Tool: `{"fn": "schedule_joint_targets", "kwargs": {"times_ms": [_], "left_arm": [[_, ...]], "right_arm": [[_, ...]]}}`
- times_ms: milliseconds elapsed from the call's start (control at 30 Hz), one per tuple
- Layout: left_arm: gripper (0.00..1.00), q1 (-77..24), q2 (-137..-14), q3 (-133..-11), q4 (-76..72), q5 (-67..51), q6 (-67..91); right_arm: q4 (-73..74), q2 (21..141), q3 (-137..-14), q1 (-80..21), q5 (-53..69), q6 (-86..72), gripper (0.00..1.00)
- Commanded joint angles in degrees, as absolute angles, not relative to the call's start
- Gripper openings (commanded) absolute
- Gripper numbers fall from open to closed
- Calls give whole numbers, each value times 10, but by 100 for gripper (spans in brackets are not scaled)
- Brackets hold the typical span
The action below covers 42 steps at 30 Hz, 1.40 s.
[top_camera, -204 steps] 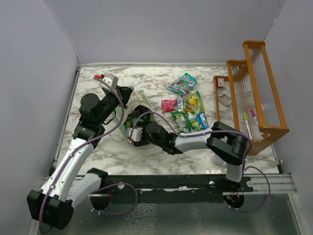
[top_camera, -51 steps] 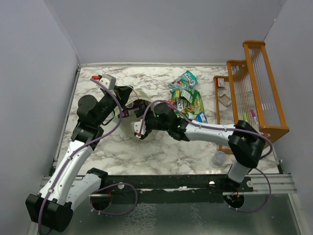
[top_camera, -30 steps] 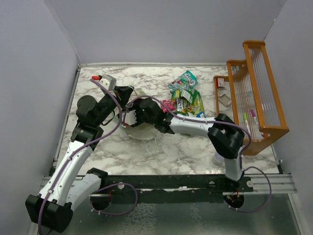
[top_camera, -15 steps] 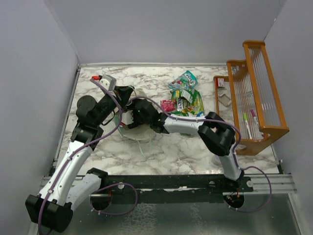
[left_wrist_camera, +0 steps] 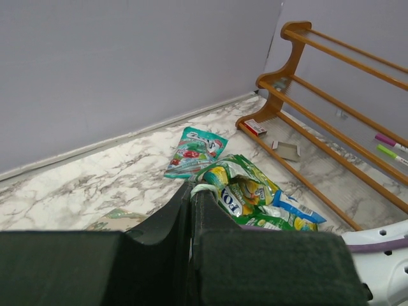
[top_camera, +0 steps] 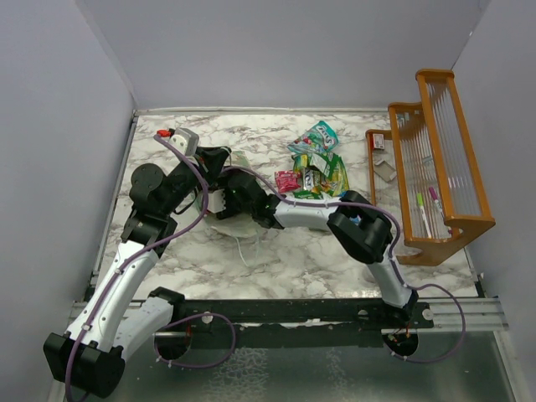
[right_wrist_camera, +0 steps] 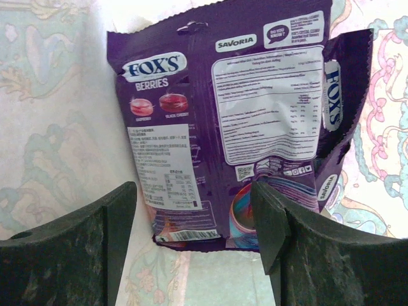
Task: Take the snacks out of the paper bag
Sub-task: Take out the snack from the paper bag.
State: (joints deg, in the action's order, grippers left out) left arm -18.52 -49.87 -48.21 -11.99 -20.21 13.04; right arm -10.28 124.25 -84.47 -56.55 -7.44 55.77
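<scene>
Jaws of the right gripper [right_wrist_camera: 193,191] are wide apart, deep inside the boxy mint-green paper bag [top_camera: 230,224]. The bag lies on its side on the marble counter [top_camera: 293,251], left of the middle. A shiny purple plastic snack packet [right_wrist_camera: 236,115] lies flat on the bag's white inside wall. Its lower end sits between the two parted fingers, and I cannot tell if they touch it. The left gripper [left_wrist_camera: 193,190] is at the far-left rim of the bag, with its jaws squeezed tight on a thin pale cord handle of the bag. A little past the bag, to the right, a small red packet [top_camera: 287,180] lies beside a heap of green-yellow and blue packets [top_camera: 325,176]. A teal packet [top_camera: 314,139] lies farther back. A tall orange wooden rack [top_camera: 435,159] stands along the right wall.
</scene>
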Motion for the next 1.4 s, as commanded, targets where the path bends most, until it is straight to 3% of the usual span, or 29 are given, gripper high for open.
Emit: {"fn": "schedule_joint_targets", "kwargs": {"times_ms": [0,233,400,567,733,967,1367], "left_arm": [[0,-189,-490,-480,-147,-223,138],[0,-191,-493,-478,-152,-228,142],[0,-193,-494,-477,-154,-231,144],[0,-193,-496,-477,-154,-231,143],[0,-193,-498,-477,-152,-228,143],[0,-194,-500,-478,-149,-222,140],[0,-194,-508,-481,-132,-182,135]], "right_arm": [[-113,1269,-873,-559,-101,562,74],[-122,1306,-902,-546,-105,562,80],[-115,1340,-935,-533,-97,565,75],[-108,1363,-954,-529,-92,565,62],[-134,1358,-940,-528,-91,565,31],[-160,1348,-931,-527,-94,581,3],[-185,1246,-829,-531,-45,561,1]]}}
